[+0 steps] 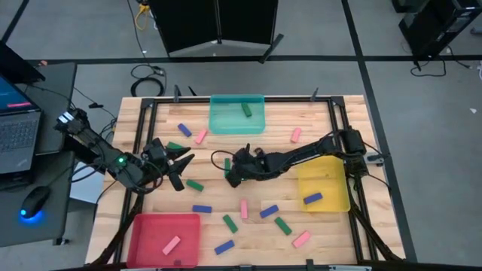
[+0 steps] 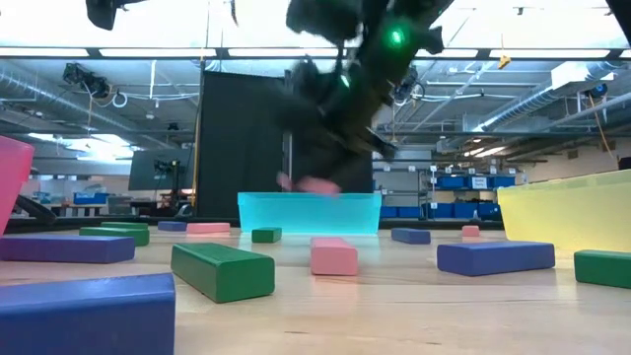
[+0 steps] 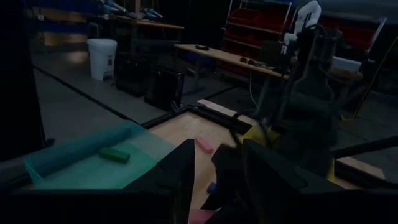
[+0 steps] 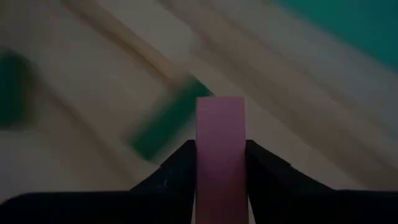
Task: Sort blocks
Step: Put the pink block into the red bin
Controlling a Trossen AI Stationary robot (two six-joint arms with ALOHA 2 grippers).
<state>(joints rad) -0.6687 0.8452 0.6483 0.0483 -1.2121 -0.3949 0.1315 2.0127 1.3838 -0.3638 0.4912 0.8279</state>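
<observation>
My right gripper (image 1: 232, 175) hangs over the middle of the table, shut on a pink block (image 4: 221, 137), which in the low view shows as a pink block (image 2: 317, 184) under the dark fingers. Other pink, green and blue blocks lie flat on the wood, among them a green one (image 1: 195, 185) and a blue one (image 1: 269, 212). My left gripper (image 1: 184, 169) hovers left of centre, level, open and with nothing in it. My right gripper pinches the pink block by its two long sides (image 4: 202, 155) between its two fingers. The fingers slant down from the table's right side and lie along the block, whose free end (image 4: 221, 106) sticks out ahead of the fingertips. The block is lifted clear of the table.
A teal tray (image 1: 217, 124) with one green block stands at the far middle. A yellow tray (image 1: 331, 177) with one blue block is at the right. A red tray (image 1: 147, 229) with one pink block is at the near left. A laptop and a mouse lie beyond the table's left edge.
</observation>
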